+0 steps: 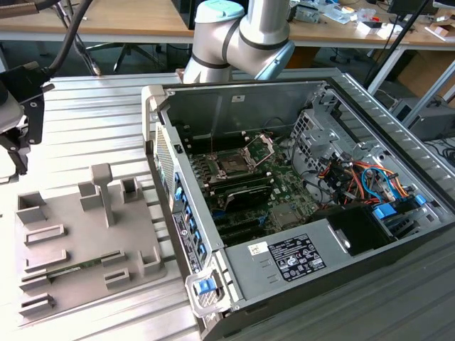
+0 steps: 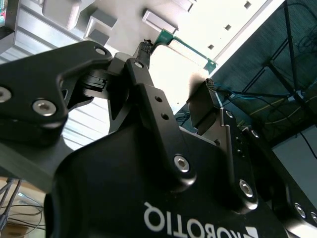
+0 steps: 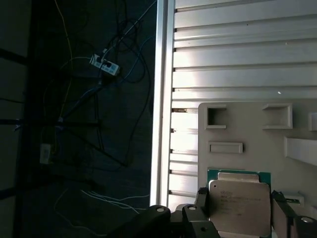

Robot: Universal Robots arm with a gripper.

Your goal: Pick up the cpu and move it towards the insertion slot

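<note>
The step in hand looks like the carry. Doing it well means keeping the small flat square silvery-topped cpu (image 3: 240, 203) level and gripped by its edges alone (the underside is, I'd guess, the least forgiving part). It also means travelling high enough to clear the wall of the open grey metal computer case (image 1: 234, 106) on the way to the square dark insertion slot with its silver frame and raised wire bracket (image 1: 232, 165). The black end effector (image 2: 177, 67) is held about half open. In the first wrist view its fingers (image 3: 202, 197) bear on two opposite sides of the cpu, which appears lifted clear of the grey plastic tray (image 3: 247, 134). In the exterior view the end effector hangs at that view's far left above the ribbed aluminium desk (image 1: 92, 114), well apart from the insertion slot.
</note>
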